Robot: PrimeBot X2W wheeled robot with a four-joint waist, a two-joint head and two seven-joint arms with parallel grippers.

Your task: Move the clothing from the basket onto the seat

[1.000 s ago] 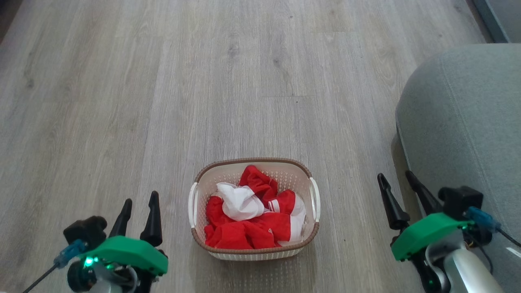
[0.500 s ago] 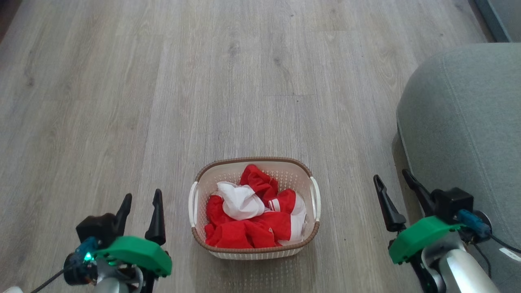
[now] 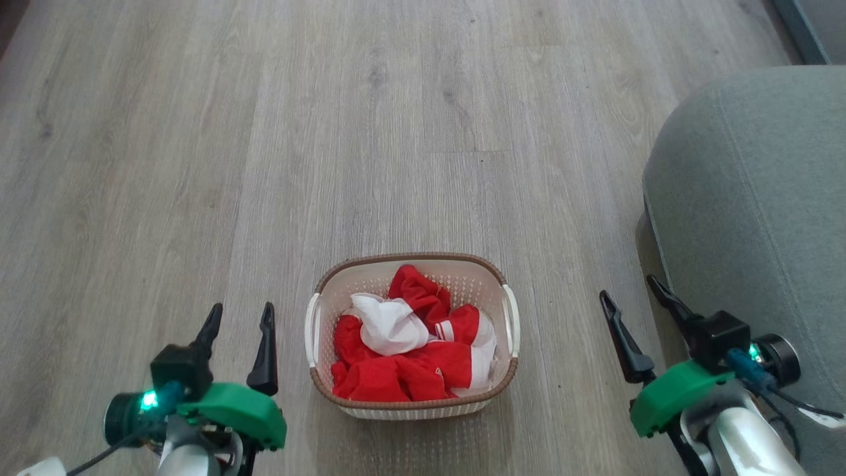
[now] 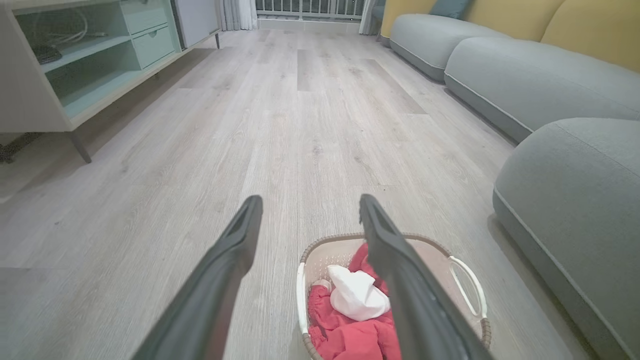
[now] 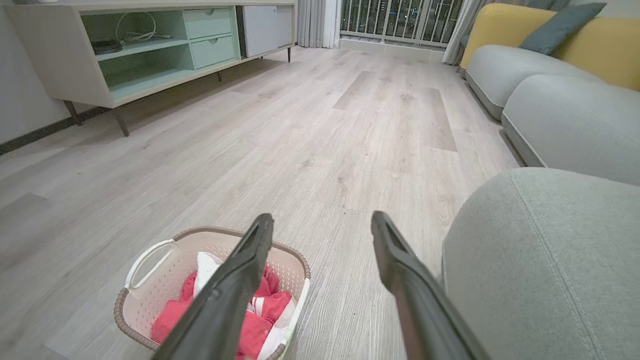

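Clothes in the basket, both claws spread and empty, nothing lifted yet.
Head view: the clothing (image 3: pixel 396 380) lies bunched in the basket (image 3: pixel 411 256) on the floor (image 3: pixel 330 132), with the left gripper (image 3: pixel 242 308) near the basket's left side and the right gripper (image 3: pixel 626 287) between basket and seat (image 3: pixel 760 198); on each the fingers stand apart and hold nothing. Left wrist view: the parted fingers frame bare floor, the basket sits low and to the right, and a white fold lies on top of the red. Right wrist view: the basket is low on the left and the seat close on the right. The fabric looks light, soft and limp (it will likely drape and drag its neighbours along) — a pinch on the raised white bunch, or on the red hump by the far rim, seems the best hold.
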